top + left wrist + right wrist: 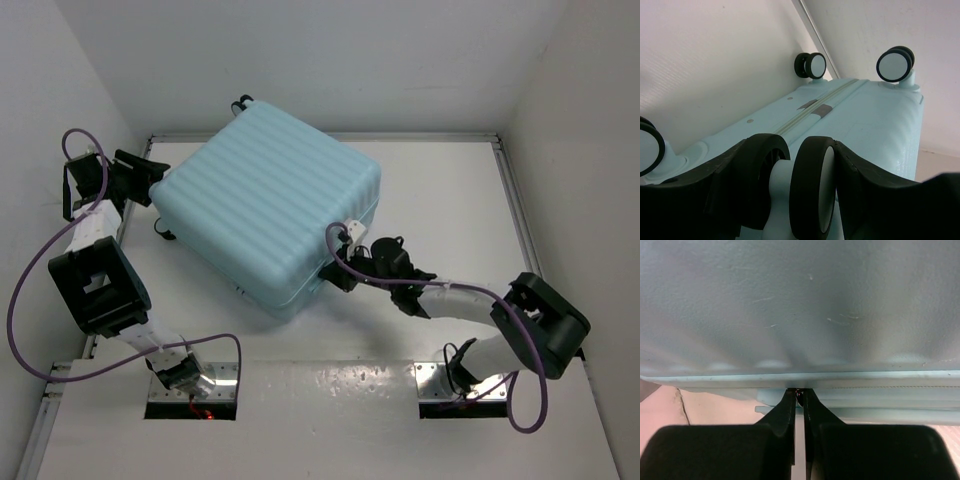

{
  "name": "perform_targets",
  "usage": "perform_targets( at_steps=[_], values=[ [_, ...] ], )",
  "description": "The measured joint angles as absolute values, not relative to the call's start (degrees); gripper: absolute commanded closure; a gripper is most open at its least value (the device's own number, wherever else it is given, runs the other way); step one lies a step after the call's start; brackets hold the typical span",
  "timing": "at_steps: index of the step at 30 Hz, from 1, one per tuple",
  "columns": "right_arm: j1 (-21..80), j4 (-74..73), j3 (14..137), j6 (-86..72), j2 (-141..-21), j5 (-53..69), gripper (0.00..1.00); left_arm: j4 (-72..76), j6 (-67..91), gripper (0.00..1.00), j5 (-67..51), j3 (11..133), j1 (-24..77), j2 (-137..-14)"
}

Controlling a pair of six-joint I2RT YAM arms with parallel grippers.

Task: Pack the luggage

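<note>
The luggage (270,210) is a large pale-blue ribbed hard-shell suitcase, lying closed and flat on the white table. My left gripper (152,186) is at its far-left corner. In the left wrist view, that gripper (802,150) clamps a black-and-white twin wheel (812,185), one finger pressed against each side. My right gripper (333,275) is at the suitcase's near-right edge. In the right wrist view, its tips (800,392) are shut at the zip seam of the shell (800,305), pinching a small dark tab.
White walls close in the table on the left, back and right. The suitcase's other wheels (810,65) (895,64) point at the left wall. Purple cables loop off both arms. Metal base plates (195,385) (440,385) sit at the near edge.
</note>
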State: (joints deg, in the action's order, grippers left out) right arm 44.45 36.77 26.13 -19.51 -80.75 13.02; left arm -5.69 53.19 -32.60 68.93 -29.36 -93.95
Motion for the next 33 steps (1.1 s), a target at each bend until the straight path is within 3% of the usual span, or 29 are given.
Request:
perform_targets(
  at_steps=[11,17,25,33],
  values=[
    [35.07,18.65,35.57,-34.50,-80.71,30.39,1.00,-5.69,52.75,1.00,-32.58,68.93,-29.47,-93.95],
    [32.29,5.26,43.24,-31.86,-82.78,33.78,1.00,-6.33,51.75,1.00,-32.69,68.93,-30.50,-93.95],
    [34.74,0.69,45.23,-17.76,-81.95,24.99,1.00,-6.66,50.85,1.00,-32.86,68.93,-30.79,-93.95],
    [39.16,20.73,32.27,-8.73,-76.86,10.07,1.00,-6.79,50.26,1.00,-32.80,68.93,-30.81,-93.95]
  ],
)
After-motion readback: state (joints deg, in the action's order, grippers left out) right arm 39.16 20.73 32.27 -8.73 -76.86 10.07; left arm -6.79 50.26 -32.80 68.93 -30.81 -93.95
